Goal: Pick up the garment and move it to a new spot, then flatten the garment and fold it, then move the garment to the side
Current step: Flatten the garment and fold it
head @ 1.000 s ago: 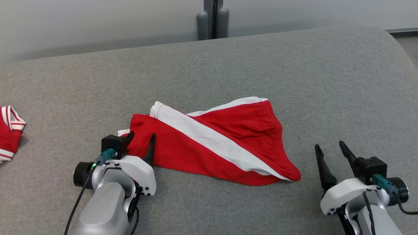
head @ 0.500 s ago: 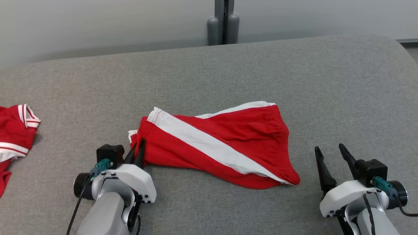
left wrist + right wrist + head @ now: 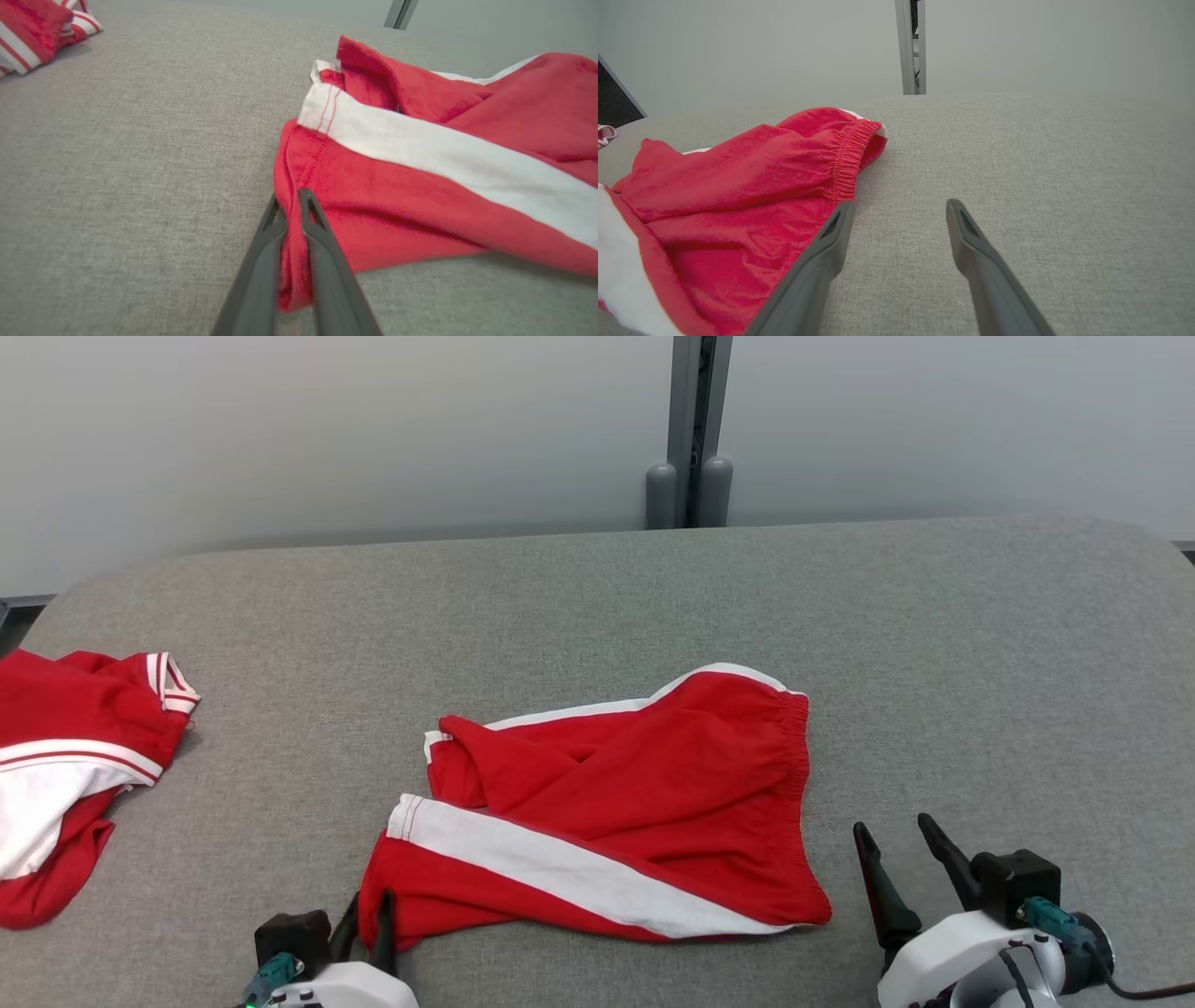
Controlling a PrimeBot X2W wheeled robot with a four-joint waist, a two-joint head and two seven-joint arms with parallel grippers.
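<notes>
the red shorts (image 3: pixel 616 821) with a white side stripe lie crumpled on the grey padded table (image 3: pixel 980 644), near the middle of its front edge, with the elastic waistband toward the right and the leg hems toward the left. the left gripper (image 3: pixel 369 907) sits at the front edge, at the front-left corner of the shorts. its jaws are clenched on a fold of red cloth at the leg hem, which is pinched between the two fingers in the left wrist view. the right gripper (image 3: pixel 892 823) sits near the front edge, just beside the waistband end of the shorts. its jaws are released, spread wide over bare table. a second red and white garment (image 3: pixel 75 775) lies bunched at the left edge of the table, well apart from the shorts. a grey post (image 3: pixel 691 429) stands behind the rear edge.
</notes>
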